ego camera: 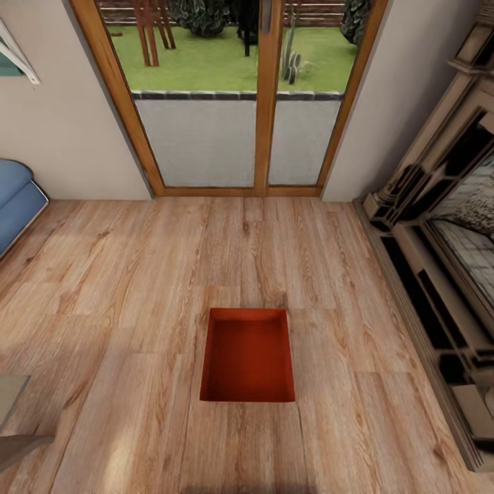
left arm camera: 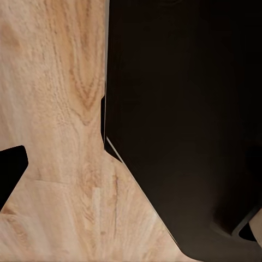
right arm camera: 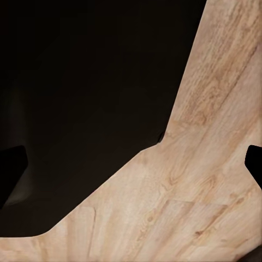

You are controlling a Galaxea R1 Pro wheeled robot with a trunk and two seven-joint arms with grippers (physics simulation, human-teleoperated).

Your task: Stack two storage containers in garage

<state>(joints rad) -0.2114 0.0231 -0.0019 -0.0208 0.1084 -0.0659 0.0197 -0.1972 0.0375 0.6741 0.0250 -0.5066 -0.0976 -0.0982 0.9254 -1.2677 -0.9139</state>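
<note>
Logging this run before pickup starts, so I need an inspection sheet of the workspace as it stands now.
Surface: light wood plank floor, bare around the bin.
Job's things: one orange-red storage container, lidless, empty, flat on the floor.
Clutter: nothing seen.
End effectors: small dark tips at the wrist views' edges; open or shut cannot be told.
Cables: nothing seen.
Surroundings: wood-framed glass door ahead, blue sofa left, fireplace right.

The light wood plank floor (ego camera: 137, 274) looks matt, with clear grain and knots. The orange-red rectangular plastic bin (ego camera: 248, 357) has smooth, plain walls. The wood-framed glass door (ego camera: 264, 103) shows warm, smooth timber around clear panes. The blue sofa (ego camera: 17, 199) looks like soft cloth.
</note>
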